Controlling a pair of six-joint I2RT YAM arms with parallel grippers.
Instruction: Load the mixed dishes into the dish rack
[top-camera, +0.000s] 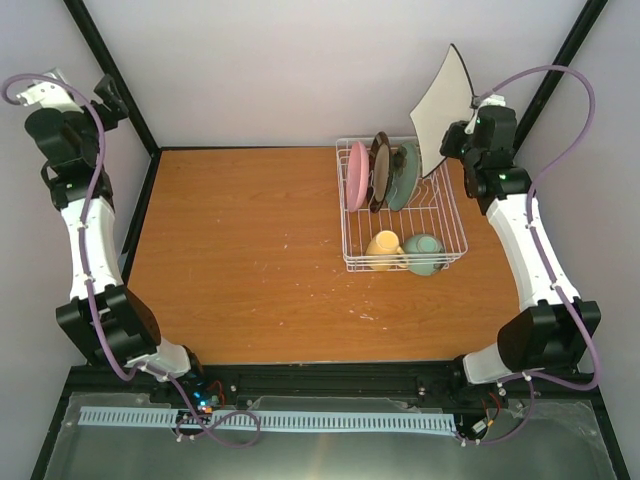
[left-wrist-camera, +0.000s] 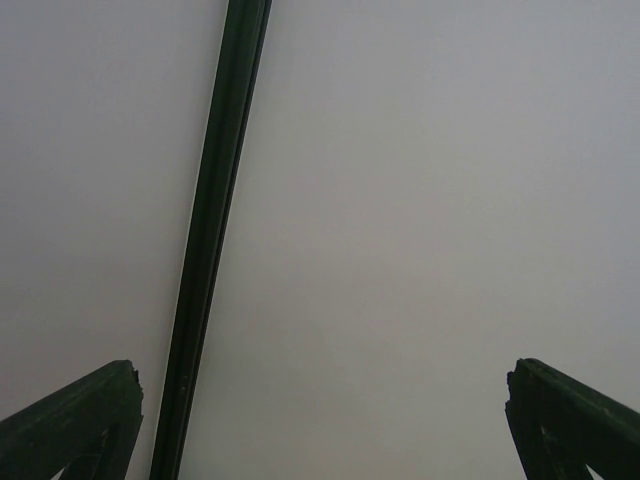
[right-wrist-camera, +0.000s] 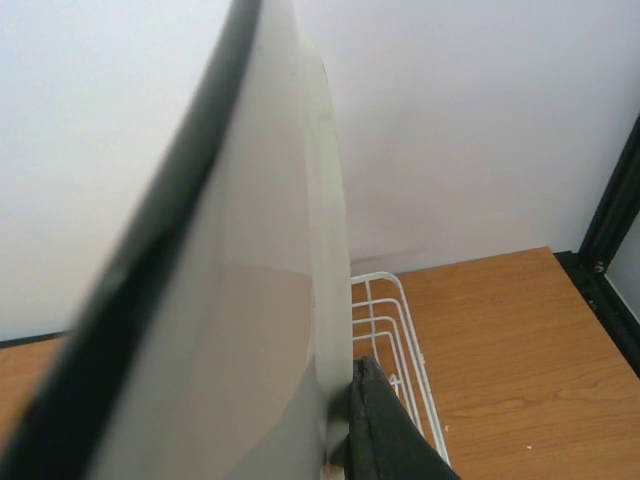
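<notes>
Right arm: I see the right gripper (top-camera: 458, 133) clenched on the white square plate (top-camera: 443, 105), gripping it near its lower corner. The plate stands on edge, raised in the air, tilted, with most of it above the fingers. In the right wrist view one dark finger (right-wrist-camera: 385, 430) lies against the plate's face. The plate (right-wrist-camera: 250, 300) fills the left half of that view.

The dish rack (top-camera: 400, 267) lies below the gripper and to its left, on the wooden table (top-camera: 240, 250). Its far right corner is nearest the tool. From the wrist camera, white rack wires (right-wrist-camera: 392, 330) show just beyond the finger, under the plate's lower edge.

Rack contents:
- Three plates upright in the slots at the end nearer the gripper: pink plate (top-camera: 357, 175), dark-rimmed beige plate (top-camera: 379, 168) and green plate (top-camera: 405, 175), in that order, with the green one closest to the tool.
- The yellow mug (top-camera: 384, 249) and mint-green bowl (top-camera: 424, 254) lie side by side at the end farther from the gripper, the bowl on the tool's side.

Left arm: the left gripper (top-camera: 108, 98) is raised at the far left corner, well apart from the rack. Its fingers (left-wrist-camera: 70, 420) are spread wide with nothing between them. That wrist view shows only the wall and a black frame post (left-wrist-camera: 215, 230).
</notes>
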